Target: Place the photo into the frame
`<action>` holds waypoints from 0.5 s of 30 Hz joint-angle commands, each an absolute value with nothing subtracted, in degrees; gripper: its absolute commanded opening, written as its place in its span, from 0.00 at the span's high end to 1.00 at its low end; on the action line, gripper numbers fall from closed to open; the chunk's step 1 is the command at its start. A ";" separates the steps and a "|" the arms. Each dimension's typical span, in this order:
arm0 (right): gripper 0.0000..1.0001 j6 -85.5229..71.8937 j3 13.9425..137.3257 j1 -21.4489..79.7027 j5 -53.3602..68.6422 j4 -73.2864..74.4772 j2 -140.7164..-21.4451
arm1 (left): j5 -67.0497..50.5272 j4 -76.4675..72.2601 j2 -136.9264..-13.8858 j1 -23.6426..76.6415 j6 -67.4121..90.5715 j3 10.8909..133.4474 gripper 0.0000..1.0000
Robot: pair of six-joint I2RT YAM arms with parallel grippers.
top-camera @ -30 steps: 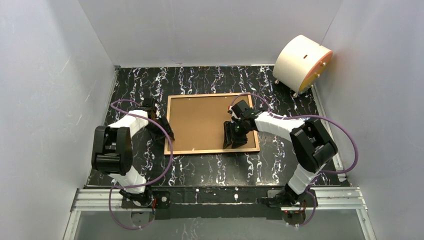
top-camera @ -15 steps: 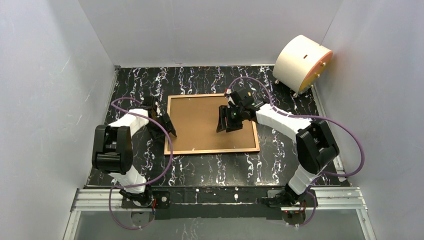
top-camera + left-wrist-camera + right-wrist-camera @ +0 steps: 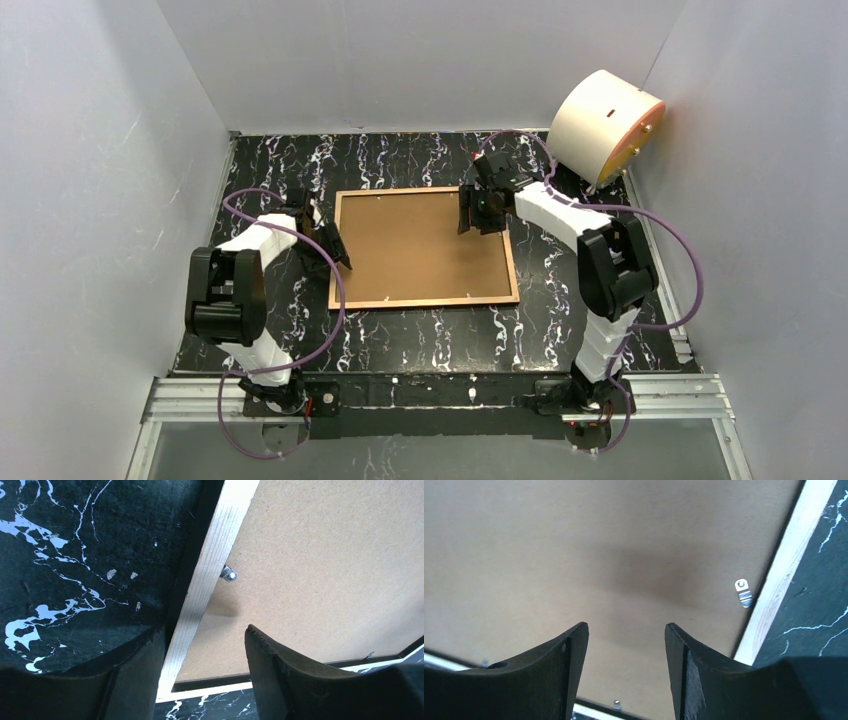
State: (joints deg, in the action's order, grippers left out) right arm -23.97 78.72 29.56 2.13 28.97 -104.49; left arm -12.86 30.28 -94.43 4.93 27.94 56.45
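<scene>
Right gripper [image 3: 478, 212], earlier over the near right of the frame [image 3: 420, 301] lying back-up on the table [image 3: 400, 340], now hovers at its far-right corner, jaws parted and empty; left gripper [image 3: 335, 250], likewise parted and empty, straddles its left edge; cream drum [image 3: 603, 125] stands beyond.

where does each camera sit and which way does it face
top external: high behind the robot, looking down at the table and frame; left arm and right arm show.
left wrist: on the left arm, looking down at the frame's left rail, which runs between the fingers of the left gripper.
right wrist: on the right arm, looking down at the board and two rails; right gripper at the bottom.
shared: both wrist views show board, rail and a clip each.
</scene>
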 commanded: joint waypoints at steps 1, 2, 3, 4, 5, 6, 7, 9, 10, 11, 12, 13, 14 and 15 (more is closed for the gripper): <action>0.34 -20.16 82.23 28.41 -1.15 32.26 -107.99 | -13.12 31.89 -94.77 4.83 26.98 57.24 0.44; 0.34 -19.98 82.66 28.04 -0.91 32.26 -108.62 | -12.96 31.82 -94.75 4.83 26.94 57.25 0.44; 0.35 -19.96 83.01 27.66 -0.48 32.41 -109.31 | -12.91 32.00 -94.75 4.83 26.86 57.32 0.44; 0.35 -20.03 83.47 27.27 -0.37 32.86 -110.00 | -12.82 32.16 -94.82 4.83 26.77 57.46 0.44; 0.35 -19.99 83.76 26.96 -0.35 32.88 -110.82 | -12.75 32.28 -94.90 4.83 26.68 57.55 0.45; 0.35 -19.99 83.90 26.74 0.86 32.89 -111.36 | -12.67 32.31 -94.92 4.83 26.64 57.57 0.45; 0.36 -20.01 84.01 26.56 1.37 32.76 -111.76 | -12.55 32.35 -95.00 4.83 26.63 57.59 0.45; 0.36 -20.04 84.07 26.15 1.75 32.38 -112.50 | -12.49 32.43 -95.01 4.83 26.54 57.61 0.45; 0.36 -20.03 84.11 26.04 1.78 32.19 -112.84 | -12.48 32.46 -95.02 4.83 26.54 57.57 0.45; 0.36 -19.99 84.19 25.82 1.76 32.05 -113.18 | -12.43 32.44 -95.01 4.83 26.58 57.60 0.45; 0.36 -19.99 84.32 25.64 1.73 31.92 -113.53 | -12.33 32.44 -95.01 4.83 26.62 57.65 0.45; 0.36 -20.03 84.44 25.47 1.61 31.87 -113.94 | -12.30 32.58 -95.01 4.83 26.60 57.63 0.45; 0.36 -20.12 84.58 25.32 1.34 31.97 -114.40 | -12.14 32.61 -95.01 4.83 26.58 57.62 0.45; 0.37 -20.10 84.83 25.14 1.06 32.19 -114.84 | -11.99 32.75 -95.01 4.83 26.55 57.72 0.46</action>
State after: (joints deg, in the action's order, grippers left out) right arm -20.78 82.37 25.82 1.69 32.10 -113.32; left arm -12.60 30.50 -94.48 4.95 27.22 56.45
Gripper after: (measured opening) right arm 0.639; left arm 0.551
